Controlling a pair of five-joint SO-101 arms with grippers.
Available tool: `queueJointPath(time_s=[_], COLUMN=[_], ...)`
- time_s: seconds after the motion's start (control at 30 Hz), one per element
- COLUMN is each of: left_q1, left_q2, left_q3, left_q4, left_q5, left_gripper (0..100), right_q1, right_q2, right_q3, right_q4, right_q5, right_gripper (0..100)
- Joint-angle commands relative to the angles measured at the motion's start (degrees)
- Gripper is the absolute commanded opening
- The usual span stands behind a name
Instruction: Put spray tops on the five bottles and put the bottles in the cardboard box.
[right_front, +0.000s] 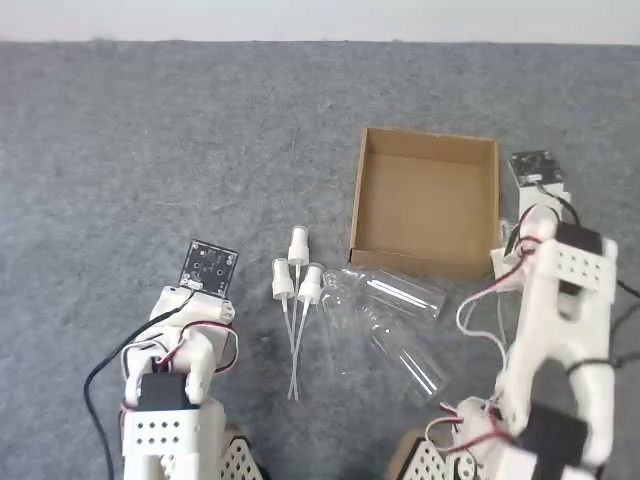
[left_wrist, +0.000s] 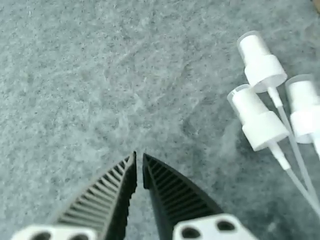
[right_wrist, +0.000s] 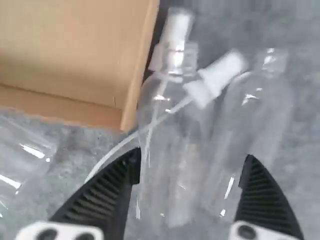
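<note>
High view: the clear bottles lie jumbled on their sides on the grey tabletop, centre right of the frame, just below the open box. Three spray tops lie just left of them, with their thin tubes trailing toward the lower edge. The left arm sits at lower left and the right arm runs up the right edge. In the left wrist view, the left jaws are all but pressed together, gripping nothing, low over bare tabletop with spray tops nearby. In the right wrist view, the right jaws are spread wide above two bottles lying side by side, a box corner just beside them.
</note>
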Motion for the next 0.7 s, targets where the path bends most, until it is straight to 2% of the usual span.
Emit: queueJointPath(time_s=[0.0, 0.23, 0.4, 0.67], left_q1=[-0.2, -0.3, -0.2, -0.2], left_q2=[-0.4, -0.4, -0.4, -0.4], left_q3=[-0.4, -0.4, -0.4, -0.4], left_q4=[-1.1, -1.1, -1.1, -1.1], left_q5=[-0.6, -0.6, -0.6, -0.6], left_gripper=[1, 1, 1, 1], right_q1=[-0.1, 4.5, 10.2, 12.2], right_q2=[5.3, 11.2, 11.2, 11.2], right_q3=[-3.8, -4.1, -4.4, -6.7], right_q4=[-3.2, -5.8, -6.8, -6.5], right_q5=[-1.5, -1.6, -1.4, -1.9], right_gripper=[27.7, 27.2, 18.2, 17.0])
